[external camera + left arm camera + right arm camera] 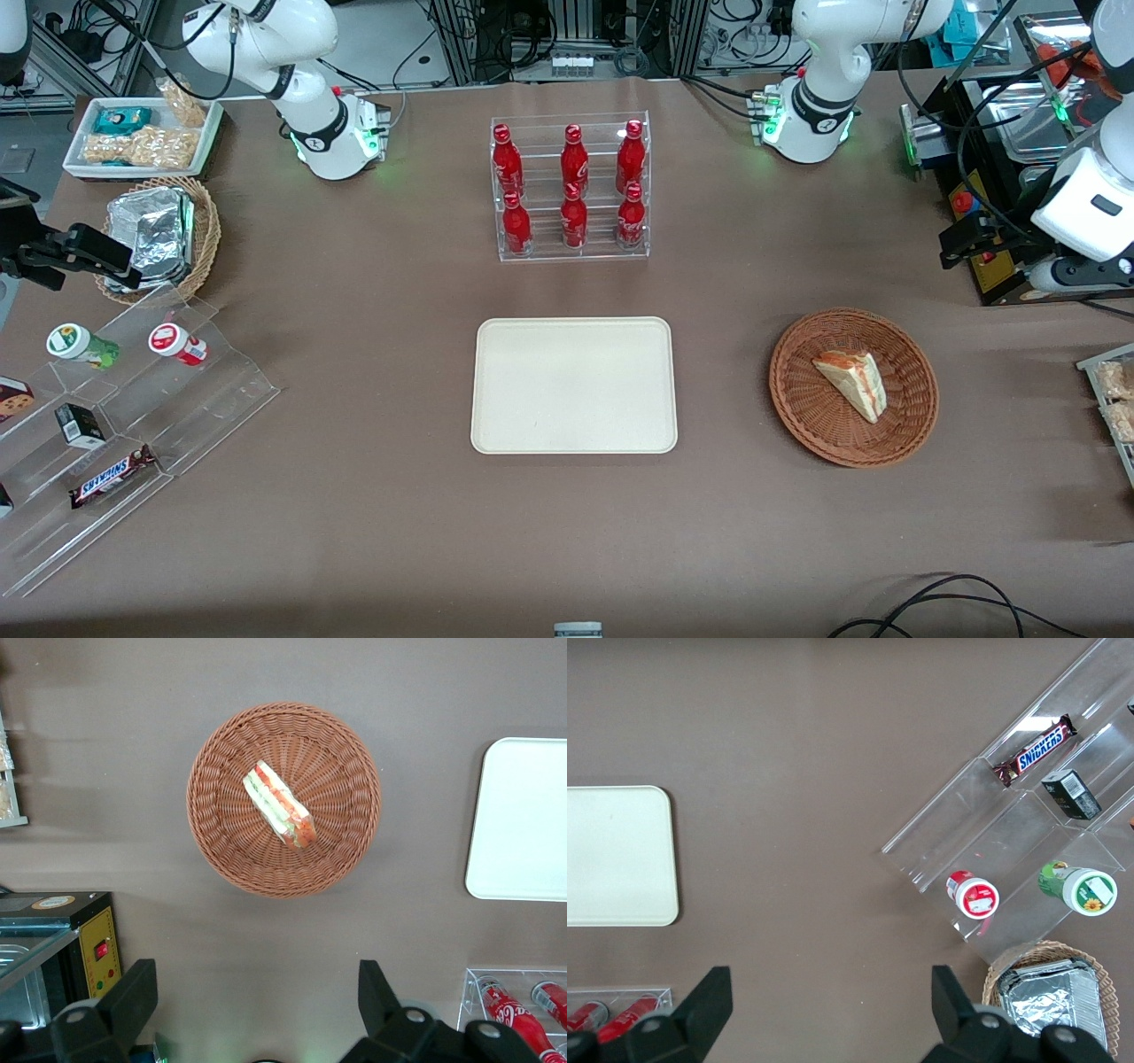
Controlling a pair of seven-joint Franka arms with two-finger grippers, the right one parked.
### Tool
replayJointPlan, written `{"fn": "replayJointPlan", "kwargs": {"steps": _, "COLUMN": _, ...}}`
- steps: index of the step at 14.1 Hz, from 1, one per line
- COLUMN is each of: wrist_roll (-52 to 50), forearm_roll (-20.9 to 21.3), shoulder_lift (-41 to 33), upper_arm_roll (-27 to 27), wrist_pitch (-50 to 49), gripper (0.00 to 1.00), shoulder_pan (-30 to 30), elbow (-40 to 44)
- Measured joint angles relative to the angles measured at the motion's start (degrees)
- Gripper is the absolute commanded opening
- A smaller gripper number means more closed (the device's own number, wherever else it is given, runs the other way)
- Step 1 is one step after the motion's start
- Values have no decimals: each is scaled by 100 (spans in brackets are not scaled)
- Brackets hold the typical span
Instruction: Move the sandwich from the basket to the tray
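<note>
Sandwich (852,384): one, a clear-wrapped triangular wedge lying in the basket, a little off centre, nothing touching it.

Basket (912,354): one, round reddish-brown wicker, holding only the sandwich. It sits toward the working arm's end of the worktop, apart from the tray, with bare brown cloth all round its rim.

Tray (574,385): one, cream rectangle with rounded corners, at the middle of the worktop, nothing on it. Open cloth lies between it and the basket and between it and the worktop edge nearest the front camera.

Gripper (252,997): one, on the left arm, held high above the worktop near the working arm's end edge; in the wrist view its two dark fingers (133,997) stand wide apart with nothing between them, and the basket lies below, clear of them.

Bottle rack (571,188): one, clear acrylic, farther from the front camera than the tray; six red bottles (574,159), three on each of two tiers.

Stepped display (124,425): one, clear acrylic, at the parked arm's end near the worktop corner; it carries two small lidded cups (177,344), a dark box and a Snickers bar (112,477).

Tan basket (205,232): one, just beside the display, farther from the front camera, with foil packs (152,232) stacked inside.

White tray (211,128): one, at the worktop corner by the parked arm, holding snack bags.
</note>
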Motion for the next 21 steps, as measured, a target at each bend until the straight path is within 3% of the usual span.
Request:
{"fn": "replayJointPlan", "kwargs": {"steps": 7, "wrist_roll": 0, "forearm_roll": 0, "shoulder_lift": 156, "upper_arm_roll": -35, "wrist_pitch": -229, "gripper": 100, "shoulder_pan": -47, "elbow": -62}}
{"fn": "replayJointPlan", "kwargs": {"steps": 11, "wrist_roll": 0, "forearm_roll": 4, "shoulder_lift": 653, "upper_arm_roll": -34, "wrist_pitch": -54, "gripper": 100, "shoulder_pan": -52, "elbow": -324}}
{"fn": "replayJointPlan", "kwargs": {"steps": 17, "wrist_roll": -361, "forearm_roll": 7, "shoulder_lift": 1476, "upper_arm_roll": 7, "wrist_pitch": 2248, "gripper": 100, "shoulder_pan": -27, "elbow": -1394}}
{"fn": "replayJointPlan", "kwargs": {"steps": 21, "wrist_roll": -1721, "forearm_roll": 6, "shoulder_lift": 1626, "upper_arm_roll": 27, "wrist_pitch": 3813, "gripper": 100, "shoulder_pan": 4, "elbow": -2305}}
